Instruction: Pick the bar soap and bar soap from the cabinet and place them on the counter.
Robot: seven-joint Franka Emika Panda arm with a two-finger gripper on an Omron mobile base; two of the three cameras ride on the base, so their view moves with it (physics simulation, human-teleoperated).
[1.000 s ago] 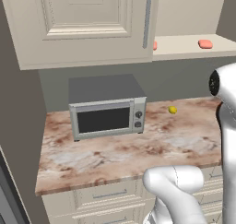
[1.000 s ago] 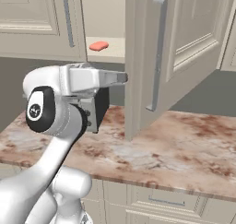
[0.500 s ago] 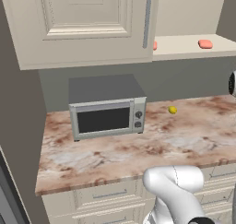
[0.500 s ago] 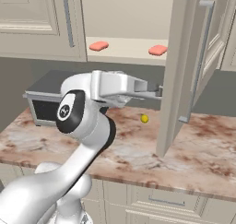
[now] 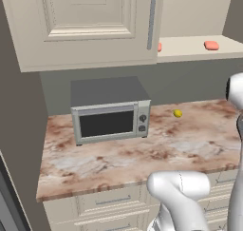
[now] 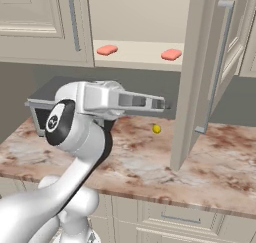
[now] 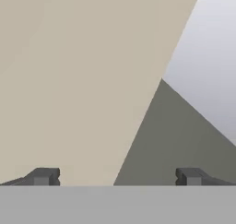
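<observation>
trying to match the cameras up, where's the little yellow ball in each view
Left base view: yellow ball on the counter, right of the microwave.
Right base view: centre, beside the open cabinet door, below the shelf.
Hand view: not in it.
Shared landmark: the microwave.

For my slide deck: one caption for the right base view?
Two pink bar soaps sit on the open cabinet shelf above the counter, open gripper reaching out below.
</observation>
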